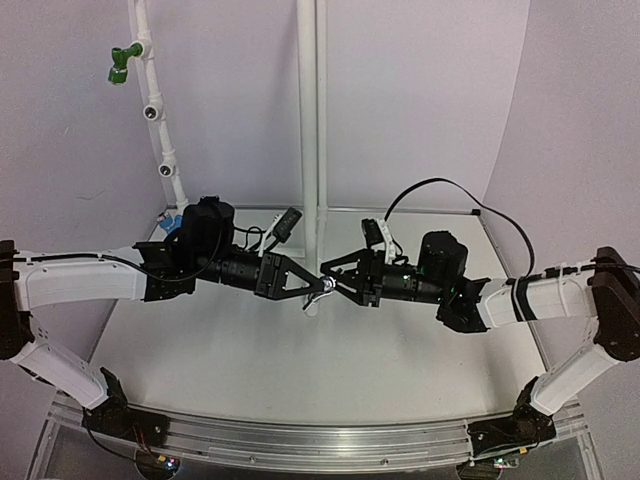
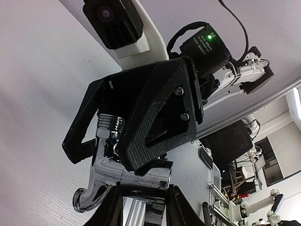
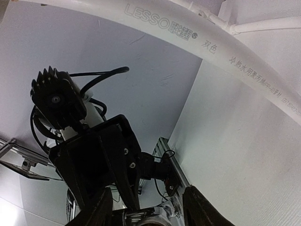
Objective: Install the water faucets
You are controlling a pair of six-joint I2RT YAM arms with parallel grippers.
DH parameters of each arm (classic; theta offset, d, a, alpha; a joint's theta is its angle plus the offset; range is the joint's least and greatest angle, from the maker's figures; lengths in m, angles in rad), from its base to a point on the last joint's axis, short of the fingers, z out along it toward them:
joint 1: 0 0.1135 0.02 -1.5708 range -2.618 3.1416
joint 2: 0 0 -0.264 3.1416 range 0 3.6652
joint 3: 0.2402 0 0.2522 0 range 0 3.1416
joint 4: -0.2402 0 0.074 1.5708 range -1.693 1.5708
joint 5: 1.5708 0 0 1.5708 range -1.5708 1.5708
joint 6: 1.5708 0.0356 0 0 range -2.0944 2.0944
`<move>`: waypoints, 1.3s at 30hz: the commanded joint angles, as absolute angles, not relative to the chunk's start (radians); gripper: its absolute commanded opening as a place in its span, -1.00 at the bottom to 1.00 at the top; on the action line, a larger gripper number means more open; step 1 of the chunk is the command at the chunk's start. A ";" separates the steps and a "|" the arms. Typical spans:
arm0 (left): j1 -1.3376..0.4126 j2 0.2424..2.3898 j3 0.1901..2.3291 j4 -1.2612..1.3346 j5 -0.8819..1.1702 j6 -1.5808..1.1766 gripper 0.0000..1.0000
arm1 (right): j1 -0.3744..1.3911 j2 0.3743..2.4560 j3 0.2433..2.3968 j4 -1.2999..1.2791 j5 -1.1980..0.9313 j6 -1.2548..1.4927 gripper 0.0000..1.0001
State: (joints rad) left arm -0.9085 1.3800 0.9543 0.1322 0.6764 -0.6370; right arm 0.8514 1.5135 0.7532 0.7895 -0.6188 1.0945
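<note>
The silver chrome faucet (image 1: 325,285) hangs above the table centre between both grippers. My left gripper (image 1: 316,287) is shut on its handle end; in the left wrist view (image 2: 143,212) my fingers clamp the chrome body (image 2: 141,176), with the spout (image 2: 87,197) curving down left. My right gripper (image 1: 337,285) is open around the threaded end (image 2: 110,125), and the chrome shows between its fingers (image 3: 150,217). The blue faucet (image 1: 172,218) lies at the back left, partly hidden by my left arm. A green faucet (image 1: 120,65) sits on the slanted pipe.
The slanted white pipe (image 1: 158,130) at the back left carries two open tee fittings (image 1: 152,112) below the green faucet. A vertical white pipe (image 1: 308,110) stands at the back centre and crosses the right wrist view (image 3: 188,40). White walls enclose the table.
</note>
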 commanded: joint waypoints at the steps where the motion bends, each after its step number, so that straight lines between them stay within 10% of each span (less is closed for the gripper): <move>1: -0.899 1.341 0.971 0.213 0.651 -0.649 -0.73 | 0.870 1.511 0.773 0.867 -0.559 1.130 -0.27; 6: -0.894 1.346 0.992 0.179 0.617 -0.644 -0.63 | 0.880 1.524 0.763 0.895 -0.509 1.249 -1.00; 12: -0.887 1.292 0.995 0.101 0.501 -0.610 0.65 | 0.879 1.491 0.727 0.827 -0.356 1.414 -1.00; 16: -0.887 1.264 1.010 -0.044 0.395 -0.507 0.99 | 0.879 1.470 0.815 0.506 -0.291 1.509 -1.00; 23: -0.917 1.319 1.057 -0.141 0.344 -0.409 0.97 | 0.880 1.483 0.973 0.200 -0.239 1.530 -1.00; 39: -0.962 1.514 1.190 -0.089 0.281 -0.327 0.12 | 0.879 1.528 1.019 0.209 -0.293 1.545 -1.00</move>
State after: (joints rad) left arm -0.9498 1.4895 1.1261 -0.1295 0.2988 -0.3629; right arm 0.8757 1.5230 0.9610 0.1704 -0.2820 1.5352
